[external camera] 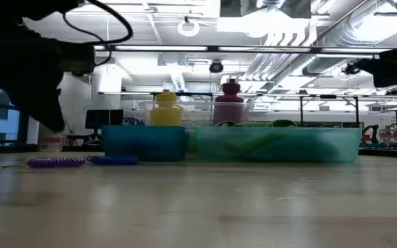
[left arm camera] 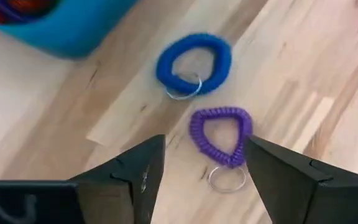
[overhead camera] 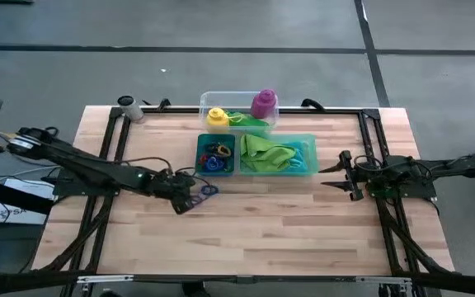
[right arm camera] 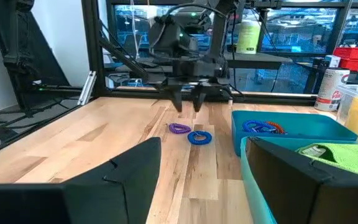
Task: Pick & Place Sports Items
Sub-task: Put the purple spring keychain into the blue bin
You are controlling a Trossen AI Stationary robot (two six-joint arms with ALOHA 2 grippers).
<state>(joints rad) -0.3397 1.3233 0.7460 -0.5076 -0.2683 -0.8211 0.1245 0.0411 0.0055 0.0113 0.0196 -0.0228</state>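
- The left claw (left arm camera: 201, 177) is hovering just over the wooden surface (overhead camera: 254, 231) with its fingers spread wide, and it is gripping nothing.
- A purple ring (left arm camera: 219, 135) with a small metal loop is lying flat on the surface between those spread fingers, touching neither.
- A blue ring (left arm camera: 193, 63), also with a metal loop, is lying just beyond the purple one, near it but apart, close to the smaller tray's corner.
- Two teal trays are sitting behind the two loose rings, near the middle of the surface. The smaller tray is holding a pile of rings (overhead camera: 215, 157) in blue, red and other colours.
- The larger tray is holding a lime-green cloth (overhead camera: 266, 153), crumpled and filling most of it.
- The right claw (overhead camera: 336, 176) is waiting off to the trays' right side, well apart from the rings, fingers spread and empty.
- A clear tub (overhead camera: 205, 102) is standing just behind the trays. A yellow bottle (overhead camera: 216, 118) and a purple bottle (overhead camera: 263, 103) are standing upright in it, with more green cloth showing between them.
- A small white can (overhead camera: 127, 106) is standing at the far left corner of the surface.
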